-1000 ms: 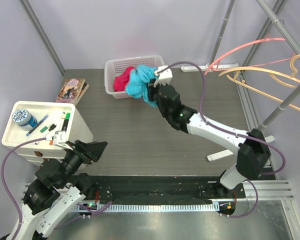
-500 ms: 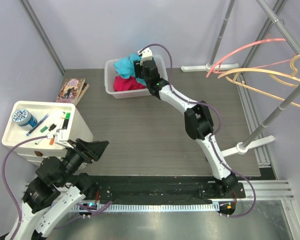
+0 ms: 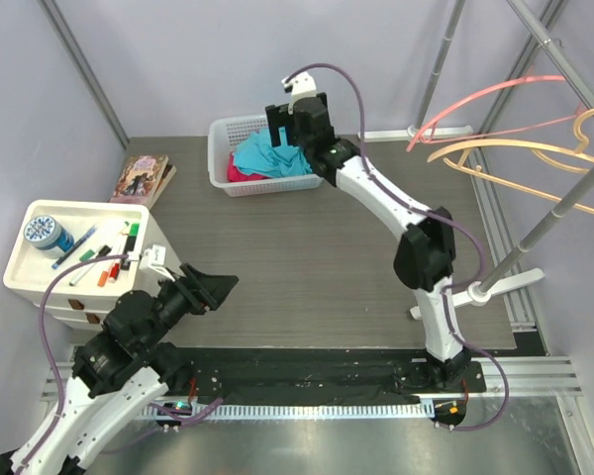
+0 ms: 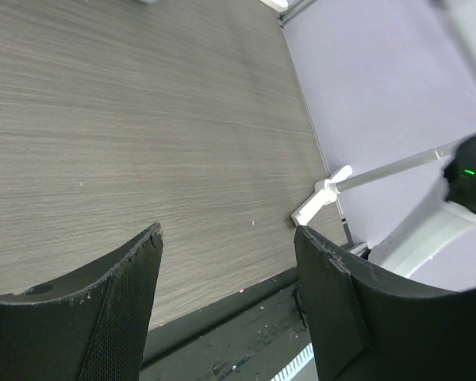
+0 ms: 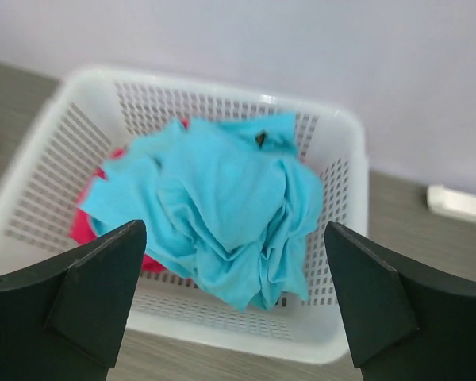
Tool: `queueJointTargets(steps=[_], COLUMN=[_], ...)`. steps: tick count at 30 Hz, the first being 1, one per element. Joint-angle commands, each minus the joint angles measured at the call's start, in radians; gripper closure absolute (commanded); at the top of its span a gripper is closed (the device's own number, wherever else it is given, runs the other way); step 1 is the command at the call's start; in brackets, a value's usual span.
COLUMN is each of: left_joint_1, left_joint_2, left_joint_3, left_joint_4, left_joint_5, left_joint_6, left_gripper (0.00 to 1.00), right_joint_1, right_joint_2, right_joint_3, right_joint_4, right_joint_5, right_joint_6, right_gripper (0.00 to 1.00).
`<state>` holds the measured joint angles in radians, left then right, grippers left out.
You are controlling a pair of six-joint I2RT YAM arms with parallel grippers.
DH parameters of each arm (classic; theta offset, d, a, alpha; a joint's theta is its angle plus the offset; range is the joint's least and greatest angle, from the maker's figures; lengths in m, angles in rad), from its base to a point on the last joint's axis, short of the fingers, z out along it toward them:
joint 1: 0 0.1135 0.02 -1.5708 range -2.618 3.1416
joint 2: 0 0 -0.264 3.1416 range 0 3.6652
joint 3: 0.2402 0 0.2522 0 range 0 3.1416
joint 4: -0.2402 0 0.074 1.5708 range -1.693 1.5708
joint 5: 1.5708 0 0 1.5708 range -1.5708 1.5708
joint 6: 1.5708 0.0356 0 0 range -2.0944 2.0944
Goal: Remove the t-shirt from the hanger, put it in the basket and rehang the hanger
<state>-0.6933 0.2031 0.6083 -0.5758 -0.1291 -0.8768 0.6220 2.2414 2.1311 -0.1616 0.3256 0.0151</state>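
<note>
The blue t-shirt (image 3: 267,156) lies crumpled in the white basket (image 3: 223,134) at the back of the table, on top of a red garment (image 3: 240,174). In the right wrist view the t-shirt (image 5: 222,198) fills the basket (image 5: 333,333) below the fingers. My right gripper (image 3: 287,134) hovers just above it, open, with nothing between its fingers (image 5: 95,286). Bare hangers hang on the rack at the right: a pink hanger (image 3: 485,97) and a cream hanger (image 3: 520,158). My left gripper (image 3: 218,287) is open and empty near the table's front left.
A white drawer unit (image 3: 40,272) with a tape roll and pens on top stands at the left. A book (image 3: 144,178) lies behind it. The rack's pole (image 3: 549,223) and white foot (image 3: 441,307) stand at the right, and the foot (image 4: 321,198) shows in the left wrist view.
My right gripper carried the blue t-shirt over the basket, opened and let it go; the shirt now lies in the basket. The left arm shifted slightly to the right.
</note>
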Motion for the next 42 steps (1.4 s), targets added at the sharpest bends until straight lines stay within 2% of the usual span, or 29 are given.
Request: queueJointTargets(steps=[1, 3, 6, 7, 9, 10, 13, 17, 22, 26, 29, 35, 42], left_joint_1=[-0.002, -0.002, -0.002, -0.002, -0.002, -0.002, -0.002, -0.002, -0.002, -0.002, -0.002, -0.002, -0.002], left_joint_2=[0.031, 0.044, 0.071, 0.084, 0.091, 0.094, 0.107, 0.128, 0.151, 0.156, 0.156, 0.096, -0.04], left_joint_3=[-0.022, -0.027, -0.033, -0.038, -0.053, -0.074, -0.122, -0.182, -0.26, -0.335, -0.393, -0.485, -0.594], left_joint_4=[0.123, 0.139, 0.154, 0.159, 0.181, 0.194, 0.255, 0.335, 0.442, 0.519, 0.571, 0.631, 0.599], left_joint_5=[0.037, 0.055, 0.083, 0.088, 0.104, 0.111, 0.152, 0.189, 0.223, 0.236, 0.243, 0.244, 0.23], left_joint_6=[-0.024, -0.034, -0.039, -0.04, -0.044, -0.051, -0.067, -0.105, -0.134, -0.168, -0.192, -0.237, -0.283], left_gripper=[0.32, 0.32, 0.32, 0.32, 0.33, 0.32, 0.32, 0.32, 0.32, 0.32, 0.32, 0.32, 0.32], right_joint_1=[0.059, 0.096, 0.14, 0.15, 0.168, 0.194, 0.252, 0.306, 0.314, 0.315, 0.315, 0.315, 0.315], right_joint_2=[-0.236, -0.311, -0.465, -0.509, -0.654, -0.71, -0.88, -1.037, -1.242, -1.442, -1.528, -1.609, -1.746], right_joint_3=[-0.048, -0.056, -0.193, -0.324, -0.481, -0.645, -0.935, -1.172, -1.468, -1.646, -1.75, -1.945, -2.209], right_joint_4=[-0.042, -0.131, -0.168, -0.159, -0.09, -0.061, 0.048, 0.05, 0.103, 0.186, 0.201, 0.345, 0.572], right_joint_5=[0.035, 0.056, 0.075, 0.067, 0.043, 0.041, 0.038, 0.038, -0.02, -0.001, 0.067, 0.072, 0.078], right_joint_6=[-0.01, 0.014, 0.11, 0.188, 0.248, 0.278, 0.35, 0.512, 0.632, 0.703, 0.767, 0.897, 1.048], right_gripper=[0.01, 0.01, 0.01, 0.01, 0.01, 0.01, 0.01, 0.01, 0.01, 0.01, 0.01, 0.01, 0.01])
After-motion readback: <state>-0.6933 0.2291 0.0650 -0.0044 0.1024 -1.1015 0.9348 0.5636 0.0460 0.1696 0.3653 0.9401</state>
